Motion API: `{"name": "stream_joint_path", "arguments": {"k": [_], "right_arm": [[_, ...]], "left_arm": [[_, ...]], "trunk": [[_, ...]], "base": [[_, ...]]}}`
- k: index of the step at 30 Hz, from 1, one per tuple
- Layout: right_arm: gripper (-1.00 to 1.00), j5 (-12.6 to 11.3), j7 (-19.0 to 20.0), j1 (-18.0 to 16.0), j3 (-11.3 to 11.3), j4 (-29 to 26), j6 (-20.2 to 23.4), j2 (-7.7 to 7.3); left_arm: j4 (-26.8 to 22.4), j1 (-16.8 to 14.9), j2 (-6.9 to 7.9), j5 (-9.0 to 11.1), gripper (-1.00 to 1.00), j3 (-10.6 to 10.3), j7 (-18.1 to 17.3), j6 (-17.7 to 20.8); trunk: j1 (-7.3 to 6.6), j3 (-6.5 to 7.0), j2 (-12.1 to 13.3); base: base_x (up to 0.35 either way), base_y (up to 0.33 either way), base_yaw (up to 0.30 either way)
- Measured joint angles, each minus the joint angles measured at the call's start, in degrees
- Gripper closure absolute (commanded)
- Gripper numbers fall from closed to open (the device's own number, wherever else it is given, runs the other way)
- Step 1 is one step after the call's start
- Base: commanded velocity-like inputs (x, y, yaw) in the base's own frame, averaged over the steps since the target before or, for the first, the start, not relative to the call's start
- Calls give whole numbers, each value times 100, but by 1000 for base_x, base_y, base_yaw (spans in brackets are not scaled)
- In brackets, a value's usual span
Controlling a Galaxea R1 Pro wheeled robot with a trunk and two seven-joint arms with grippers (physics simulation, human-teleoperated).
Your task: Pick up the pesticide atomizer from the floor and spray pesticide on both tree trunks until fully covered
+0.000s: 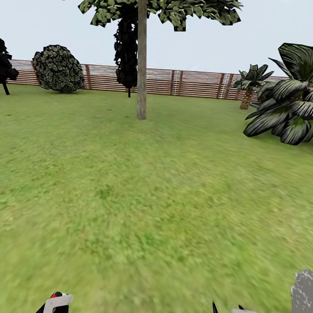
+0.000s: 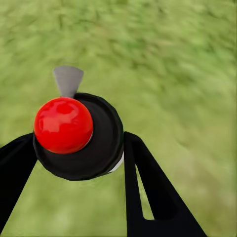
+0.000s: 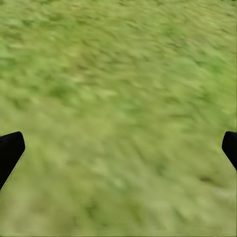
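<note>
Head view: green grass lawn (image 1: 140,210) running out to a brown horizontal-slat wooden fence (image 1: 197,84); one tree with a straight pale grey-beige trunk (image 1: 142,59) standing well ahead, centre-left, under a dark green crown. Broad-leaved striped plant (image 1: 292,108) at right, round dark bush (image 1: 58,69) at left, grey stone patch (image 1: 302,299) at lower right corner. No white spray seen.

Left wrist view: left gripper (image 2: 79,148) clamped on the black round-topped pesticide atomizer with glossy red knob (image 2: 63,125) and grey nozzle, carried low over grass, probably for transit to the trunk.

Right wrist view: right gripper (image 3: 118,148) with black fingertips (image 3: 10,150) wide apart, nothing between, over blurred grass.
</note>
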Motion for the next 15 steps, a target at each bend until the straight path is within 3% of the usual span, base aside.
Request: {"name": "stream_joint_path", "arguments": {"k": [15], "right_arm": [[-100, 3, 0, 4, 9, 2, 0, -2]], "left_arm": [[0, -1, 0, -2, 100, 0, 0, 0]], "trunk": [[0, 2, 0]], "base": [[338, 0, -10]]}}
